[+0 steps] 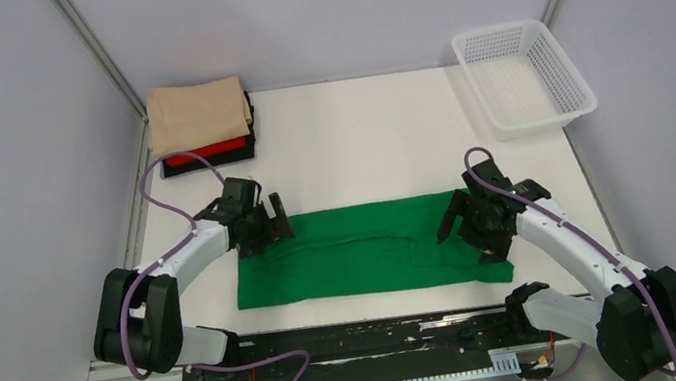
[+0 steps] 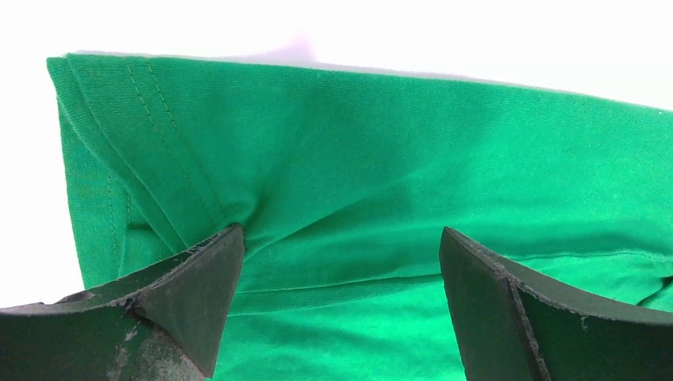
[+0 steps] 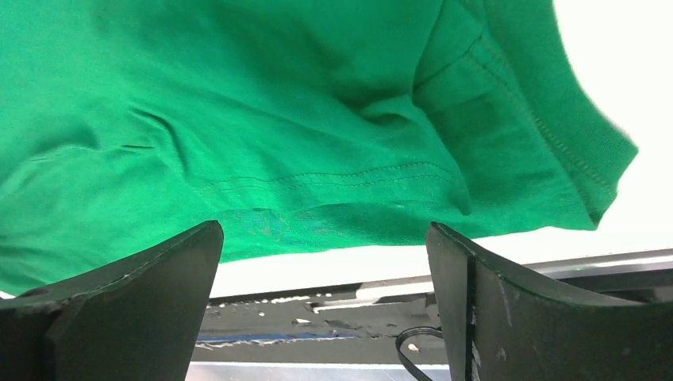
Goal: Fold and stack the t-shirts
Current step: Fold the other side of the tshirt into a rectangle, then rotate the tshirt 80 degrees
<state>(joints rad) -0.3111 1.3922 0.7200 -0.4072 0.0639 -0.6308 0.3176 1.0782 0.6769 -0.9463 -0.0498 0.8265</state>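
Observation:
The green t-shirt lies flat on the table, folded into a long strip. My left gripper is open over its far left corner; in the left wrist view the green cloth fills the space between the fingertips. My right gripper is open over the shirt's right end; the right wrist view shows the cloth's near hem and a corner. A beige t-shirt tops a stack at the far left, over a red one and a black one.
A white mesh basket stands at the far right corner. A black and metal rail runs along the table's near edge, also seen in the right wrist view. Grey walls close in the sides.

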